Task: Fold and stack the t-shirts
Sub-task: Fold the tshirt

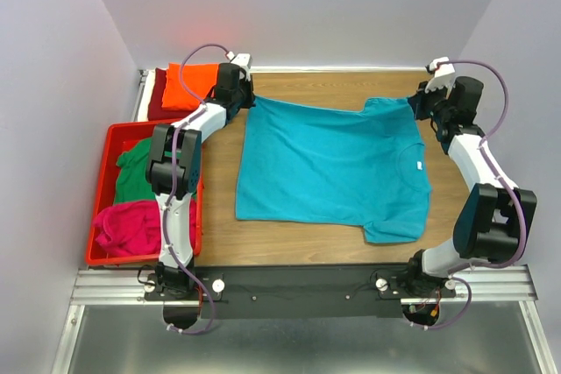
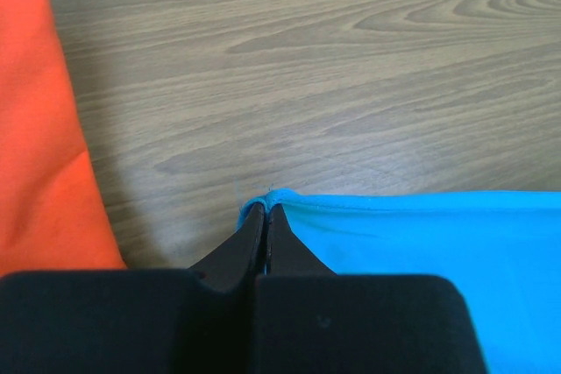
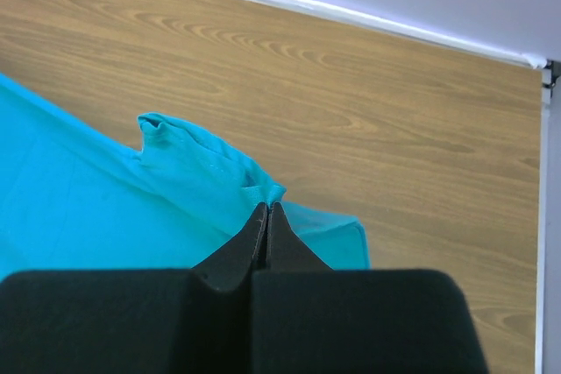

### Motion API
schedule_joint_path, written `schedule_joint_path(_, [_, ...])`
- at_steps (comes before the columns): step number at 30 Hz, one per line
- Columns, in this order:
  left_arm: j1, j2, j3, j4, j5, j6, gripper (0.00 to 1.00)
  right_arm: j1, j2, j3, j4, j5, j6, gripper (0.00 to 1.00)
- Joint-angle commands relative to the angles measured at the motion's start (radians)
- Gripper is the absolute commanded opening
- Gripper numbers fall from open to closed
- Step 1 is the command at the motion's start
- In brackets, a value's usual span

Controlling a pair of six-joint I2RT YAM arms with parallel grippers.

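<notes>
two pincers clamped on the turquoise shirt's far edge

the left pincer (image 2: pixel 266 209) is clenched on a corner of the turquoise shirt (image 1: pixel 329 164). its two black fingers are pressed together with a small fold of blue cloth caught at the tips. how much cloth sits between them is hidden by the wrist's own black bulk. the right pincer (image 3: pixel 266 208) is likewise clamped on the shirt, beside a bunched sleeve (image 3: pixel 188 151). exactly which hem it has is hard to tell.

from above, both pincers sit at the far side of the wooden table (image 1: pixel 351 85), and the shirt lies spread flat between and in front of them, its collar toward the right.

just left of the left pincer lies an orange shirt (image 1: pixel 188 85), cut off by the frame in the wrist view. it covers most of a dark red shirt (image 1: pixel 156 98).

nearer, a red crate (image 1: pixel 95 216) holds a green shirt (image 1: pixel 131 172) and a magenta shirt (image 1: pixel 131 225), both crumpled and partly behind the left arm.
</notes>
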Motion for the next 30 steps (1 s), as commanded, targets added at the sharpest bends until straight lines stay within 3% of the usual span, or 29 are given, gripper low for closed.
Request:
schedule_joint_path(1, [0.003, -0.011, 0.003, 0.001, 0.032, 0.026, 0.00, 0.000, -0.022, -0.036, 0.011, 0.005, -0.005, 0.01])
schedule_joint_path(30, [0.003, -0.213, -0.310, 0.099, 0.060, -0.011, 0.00, 0.000, -0.155, -0.203, 0.002, 0.049, -0.054, 0.01])
